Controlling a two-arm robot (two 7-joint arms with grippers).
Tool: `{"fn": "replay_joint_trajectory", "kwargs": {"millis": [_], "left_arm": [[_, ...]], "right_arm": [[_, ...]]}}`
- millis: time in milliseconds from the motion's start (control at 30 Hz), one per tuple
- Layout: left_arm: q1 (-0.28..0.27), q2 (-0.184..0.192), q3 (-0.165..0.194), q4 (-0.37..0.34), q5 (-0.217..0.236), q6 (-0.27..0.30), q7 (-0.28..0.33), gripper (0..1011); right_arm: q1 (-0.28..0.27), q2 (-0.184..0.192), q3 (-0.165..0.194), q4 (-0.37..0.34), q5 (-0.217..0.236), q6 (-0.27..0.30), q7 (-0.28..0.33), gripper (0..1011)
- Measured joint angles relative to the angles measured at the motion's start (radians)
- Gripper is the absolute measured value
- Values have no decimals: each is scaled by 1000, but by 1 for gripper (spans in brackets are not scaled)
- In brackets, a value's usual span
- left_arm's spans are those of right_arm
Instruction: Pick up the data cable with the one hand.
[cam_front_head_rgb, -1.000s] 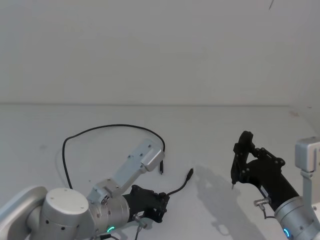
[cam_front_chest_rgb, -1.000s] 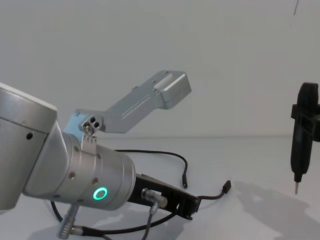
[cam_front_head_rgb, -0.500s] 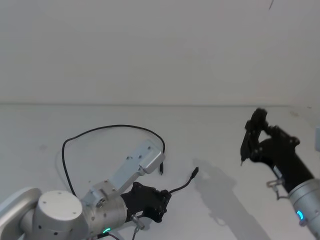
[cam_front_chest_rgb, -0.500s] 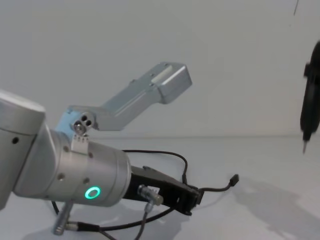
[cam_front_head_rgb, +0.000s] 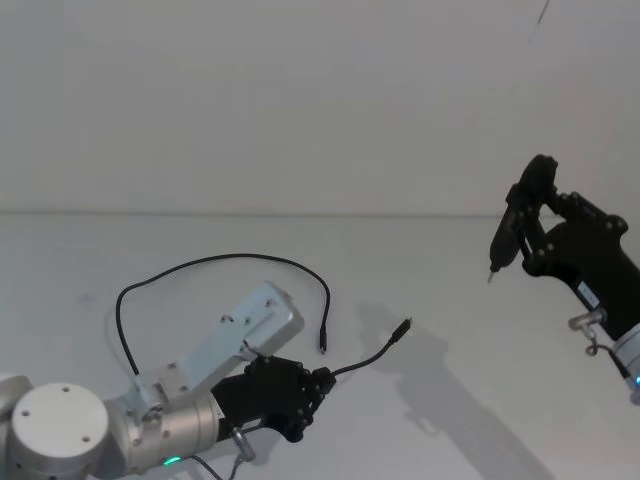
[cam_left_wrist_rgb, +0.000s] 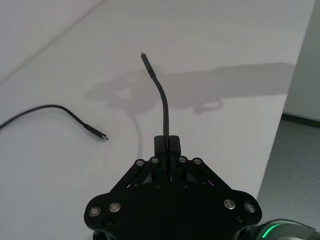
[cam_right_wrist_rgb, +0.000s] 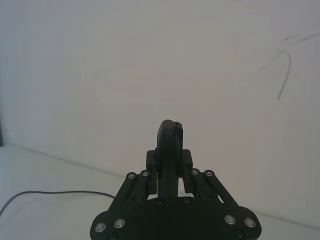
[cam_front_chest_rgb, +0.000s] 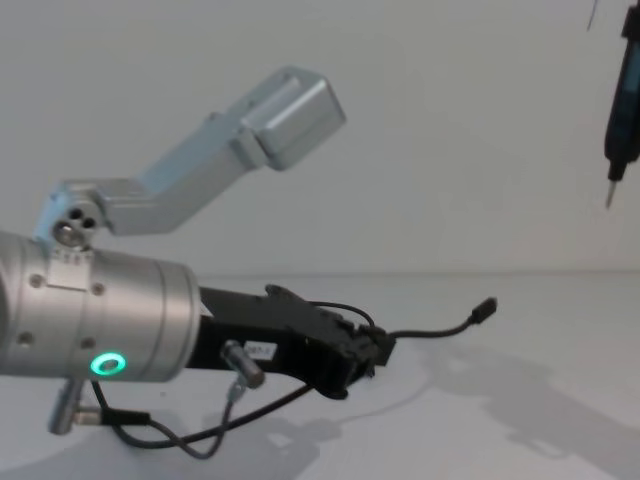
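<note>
The data cable (cam_front_head_rgb: 225, 259) is a thin black cord looped on the white table. One plug end (cam_front_head_rgb: 322, 343) lies flat on the surface. My left gripper (cam_front_head_rgb: 316, 382) is low at the front left and shut on the cable near its other end. That short free end curves up off the table to its plug (cam_front_head_rgb: 403, 327). The left wrist view shows the fingers (cam_left_wrist_rgb: 161, 143) pinching the cable (cam_left_wrist_rgb: 163, 107). In the chest view the left gripper (cam_front_chest_rgb: 381, 346) holds the raised plug end (cam_front_chest_rgb: 486, 309). My right gripper (cam_front_head_rgb: 528, 215) hangs high at the right, shut on a slim black pen-shaped tool (cam_front_chest_rgb: 620, 110).
A silver camera bracket (cam_front_chest_rgb: 285, 110) sticks up from the left wrist. A thicker robot wire (cam_front_chest_rgb: 180, 440) with a silver connector (cam_front_chest_rgb: 240, 362) hangs under the left arm. The table's edge (cam_left_wrist_rgb: 280, 120) runs along one side in the left wrist view. A white wall stands behind.
My left gripper has risen slightly with the cable's end, so the plug stands higher. The right arm has moved up and to the right with the pen-shaped tool.
</note>
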Motion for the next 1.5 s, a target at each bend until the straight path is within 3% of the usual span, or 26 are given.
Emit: {"fn": "replay_joint_trajectory", "kwargs": {"millis": [500,1500], "left_arm": [[4,55,-24,-16,3,-107,-63,41],[5,76,-32,-22,4,-147,-87,41]], "right_arm": [[76,24,-11,23,76,44,85,279],[138,10,-89,83,125,86,105,279]]}}
